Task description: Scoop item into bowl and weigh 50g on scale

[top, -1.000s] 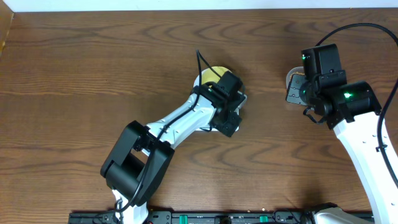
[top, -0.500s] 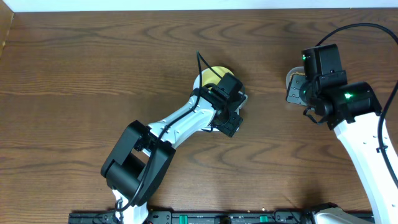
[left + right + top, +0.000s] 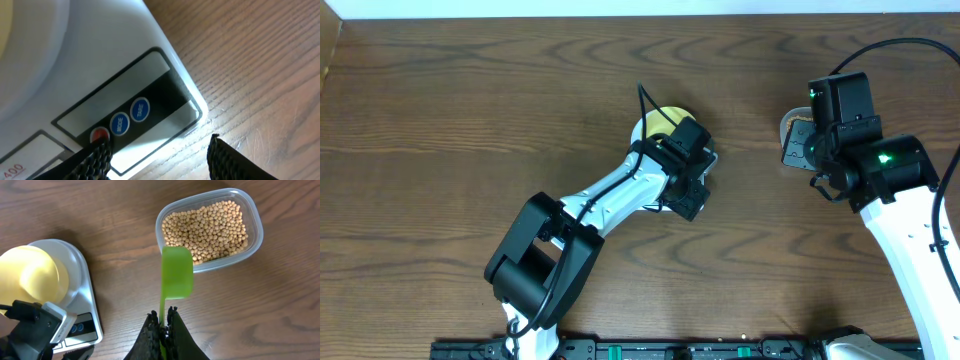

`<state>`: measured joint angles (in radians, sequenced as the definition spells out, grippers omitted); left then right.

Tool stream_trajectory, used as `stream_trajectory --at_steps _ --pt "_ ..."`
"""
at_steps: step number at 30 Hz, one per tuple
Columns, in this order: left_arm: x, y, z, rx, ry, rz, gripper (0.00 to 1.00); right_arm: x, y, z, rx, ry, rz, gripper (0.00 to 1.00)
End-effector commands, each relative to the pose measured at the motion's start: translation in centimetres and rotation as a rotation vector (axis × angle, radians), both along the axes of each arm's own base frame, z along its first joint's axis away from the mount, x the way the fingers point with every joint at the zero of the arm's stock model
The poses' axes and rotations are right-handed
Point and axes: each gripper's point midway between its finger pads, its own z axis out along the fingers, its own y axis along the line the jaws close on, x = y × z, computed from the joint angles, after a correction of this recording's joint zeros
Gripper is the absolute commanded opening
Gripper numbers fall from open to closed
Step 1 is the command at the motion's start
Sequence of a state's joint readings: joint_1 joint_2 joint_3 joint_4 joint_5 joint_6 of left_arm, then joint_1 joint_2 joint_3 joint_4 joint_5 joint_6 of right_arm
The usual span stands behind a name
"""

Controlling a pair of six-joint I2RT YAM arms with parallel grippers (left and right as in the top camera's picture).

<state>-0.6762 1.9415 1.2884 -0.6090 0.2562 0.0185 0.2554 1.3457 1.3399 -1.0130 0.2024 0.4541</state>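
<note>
The right gripper (image 3: 162, 325) pinched an empty green plastic scoop (image 3: 177, 278), the left gripper (image 3: 159, 156) gaped by the white scale (image 3: 84, 277); the round yellow bowl (image 3: 30, 277) had no tan beans (image 3: 207, 227) yet.

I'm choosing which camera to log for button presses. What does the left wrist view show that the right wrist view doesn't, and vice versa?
Only left wrist: readable MODE and TARE labels on the blue buttons, and the left gripper with fingertips spread apart. Only right wrist: the right gripper shut on the green scoop, the beans in the clear container, much of the yellow bowl. Both: the scale and the wooden table.
</note>
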Motion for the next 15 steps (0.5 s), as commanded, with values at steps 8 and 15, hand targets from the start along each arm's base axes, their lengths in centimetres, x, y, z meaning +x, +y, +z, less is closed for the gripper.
stream_trajectory --at_steps 8,15 --pt "1.5 4.7 13.9 -0.038 -0.307 0.175 0.64 0.0 -1.9 1.4 -0.103 -0.039 -0.022 0.01" --pt "-0.8 10.9 15.7 0.036 -0.237 0.274 0.64 -0.2 -3.5 1.6 -0.181 -0.039 -0.064 0.01"
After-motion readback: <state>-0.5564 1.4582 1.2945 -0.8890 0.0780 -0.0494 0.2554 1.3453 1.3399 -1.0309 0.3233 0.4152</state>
